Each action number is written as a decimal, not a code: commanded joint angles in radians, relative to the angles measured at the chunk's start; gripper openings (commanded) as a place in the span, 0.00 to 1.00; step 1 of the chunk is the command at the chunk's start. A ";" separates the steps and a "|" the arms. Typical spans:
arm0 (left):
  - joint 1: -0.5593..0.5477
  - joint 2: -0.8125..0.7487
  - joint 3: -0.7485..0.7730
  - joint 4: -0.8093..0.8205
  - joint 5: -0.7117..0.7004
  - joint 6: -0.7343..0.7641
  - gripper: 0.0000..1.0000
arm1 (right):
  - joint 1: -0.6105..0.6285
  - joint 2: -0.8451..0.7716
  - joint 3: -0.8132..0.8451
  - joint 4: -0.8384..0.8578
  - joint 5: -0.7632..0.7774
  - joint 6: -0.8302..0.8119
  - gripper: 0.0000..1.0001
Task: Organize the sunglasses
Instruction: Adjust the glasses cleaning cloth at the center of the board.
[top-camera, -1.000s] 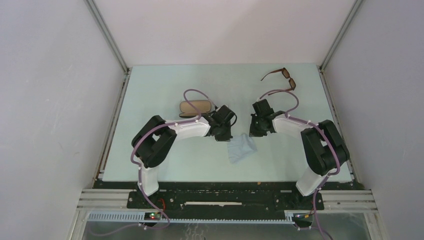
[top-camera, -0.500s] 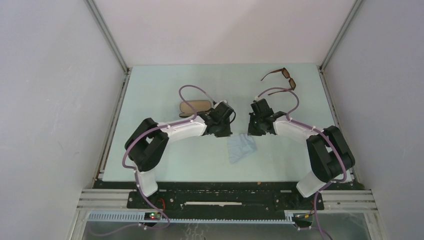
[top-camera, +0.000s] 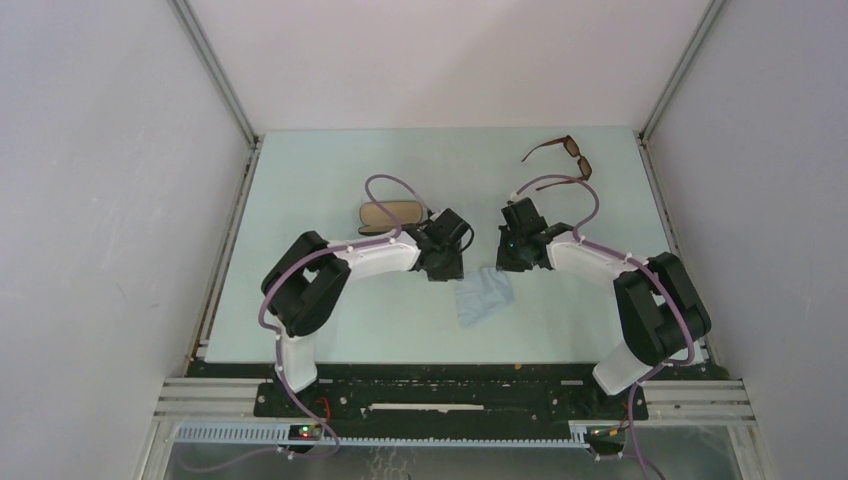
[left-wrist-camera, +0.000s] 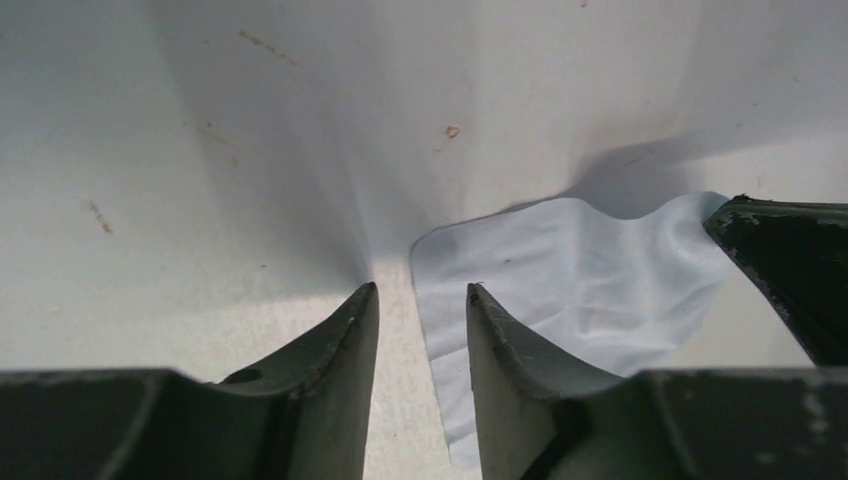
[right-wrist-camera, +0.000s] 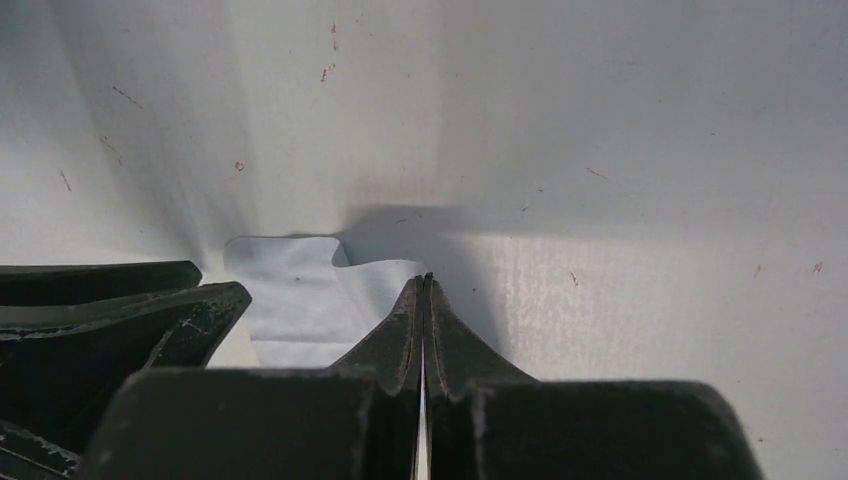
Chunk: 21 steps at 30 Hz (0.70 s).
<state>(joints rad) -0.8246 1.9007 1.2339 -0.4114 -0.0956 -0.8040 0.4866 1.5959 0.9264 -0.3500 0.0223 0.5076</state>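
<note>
The brown-framed sunglasses (top-camera: 565, 158) lie unfolded at the far right of the table, apart from both grippers. A pale blue cloth (top-camera: 483, 296) lies between the arms at the middle. My left gripper (top-camera: 446, 270) is low at the cloth's left edge with its jaws a little apart; the cloth's edge (left-wrist-camera: 560, 280) lies under the right finger (left-wrist-camera: 500, 345). My right gripper (top-camera: 510, 262) is shut, its tips (right-wrist-camera: 427, 280) at the cloth's right corner (right-wrist-camera: 300, 290). I cannot tell whether cloth is pinched between them.
An oblong black case with tan lining (top-camera: 388, 213) lies open behind the left gripper. Grey walls and metal rails enclose the table on the left, right and back. The left gripper's fingers (right-wrist-camera: 120, 310) show in the right wrist view.
The left arm pulled back toward the left and then returned beside the cloth. The right gripper rose slightly. The sunglasses and case have not moved.
</note>
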 joint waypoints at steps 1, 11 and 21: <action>-0.004 0.048 0.085 -0.024 0.024 0.017 0.39 | 0.003 -0.016 0.003 0.003 0.016 0.014 0.00; -0.005 0.071 0.095 -0.035 0.061 0.012 0.27 | -0.001 -0.014 0.003 0.006 0.007 0.011 0.00; -0.005 -0.005 0.103 -0.022 0.115 0.044 0.00 | -0.004 -0.086 0.003 -0.022 0.009 0.005 0.00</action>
<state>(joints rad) -0.8246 1.9617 1.3029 -0.4366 -0.0360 -0.7937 0.4843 1.5909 0.9264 -0.3561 0.0212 0.5140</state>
